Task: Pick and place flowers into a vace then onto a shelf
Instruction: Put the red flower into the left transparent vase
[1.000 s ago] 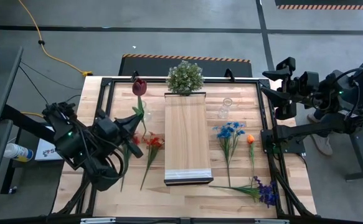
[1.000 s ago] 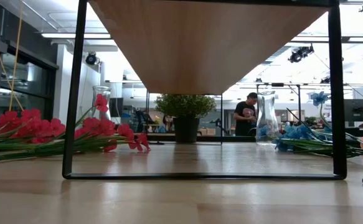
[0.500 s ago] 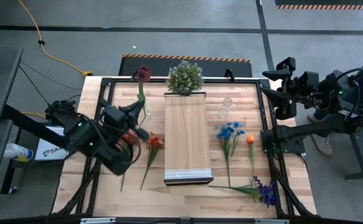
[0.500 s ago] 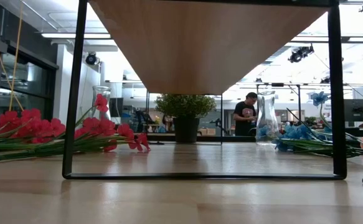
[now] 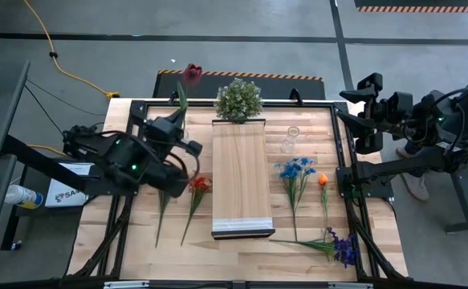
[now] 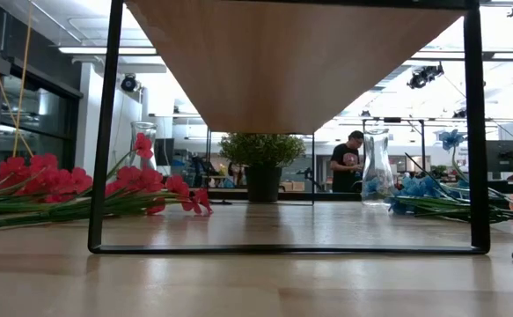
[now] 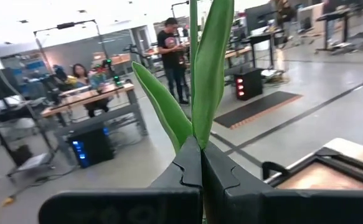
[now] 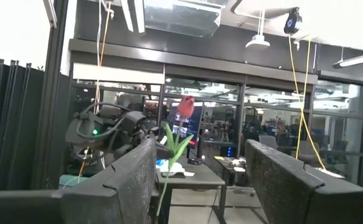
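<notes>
So the left claw [image 5: 179, 128] is pinching a dark red tulip [image 5: 191, 75] by its stem, up over the far left part of the table [image 5: 137, 249], bloom past the far edge. Fingers [image 7: 190, 168] pressed tight together around the green stem and leaves. Right claw [image 5: 347, 98] sits parked off the table's right side, fingers spread, nothing in it. Other flowers [image 5: 296, 170] lie flat on both sides of the shelf [image 5: 238, 177], and a glass vase [image 5: 290, 140] stands right of it.

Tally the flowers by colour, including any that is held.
Dark red tulip: 1
Red flowers: 2
Blue flower: 1
Orange flower: 1
Purple flower: 1
Total: 6
</notes>
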`<state>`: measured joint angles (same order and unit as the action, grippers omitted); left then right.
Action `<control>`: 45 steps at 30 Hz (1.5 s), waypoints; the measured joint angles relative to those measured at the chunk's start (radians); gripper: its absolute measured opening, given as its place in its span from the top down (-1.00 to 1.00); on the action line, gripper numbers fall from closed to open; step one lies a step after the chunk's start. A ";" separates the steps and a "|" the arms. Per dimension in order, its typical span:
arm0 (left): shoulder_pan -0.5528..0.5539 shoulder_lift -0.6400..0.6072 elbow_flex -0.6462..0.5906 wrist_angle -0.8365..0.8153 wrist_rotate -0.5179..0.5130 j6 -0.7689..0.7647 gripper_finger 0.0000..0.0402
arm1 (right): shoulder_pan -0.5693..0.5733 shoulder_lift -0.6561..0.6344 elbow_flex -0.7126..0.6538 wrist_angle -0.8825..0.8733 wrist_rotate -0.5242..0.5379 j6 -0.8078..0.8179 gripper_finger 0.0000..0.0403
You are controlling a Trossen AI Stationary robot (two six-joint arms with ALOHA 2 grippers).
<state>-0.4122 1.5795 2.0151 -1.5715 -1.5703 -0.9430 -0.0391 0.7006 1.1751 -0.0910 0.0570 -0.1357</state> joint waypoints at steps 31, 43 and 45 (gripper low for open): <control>0.171 -0.077 -0.346 0.001 -0.001 -0.368 0.88 | 0.000 0.000 0.000 0.006 0.001 -0.026 -0.17; 0.178 -0.203 -0.645 0.000 -0.004 -0.698 0.88 | 0.000 0.000 0.000 0.015 0.062 -0.030 -0.17; 0.196 -0.222 -0.675 0.001 0.003 -0.717 0.88 | 0.000 0.000 0.000 0.015 0.077 -0.030 -0.17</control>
<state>-0.2162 1.3576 1.3398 -1.5701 -1.5677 -1.6597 -0.0390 0.7008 1.1751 -0.0763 0.1336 -0.1658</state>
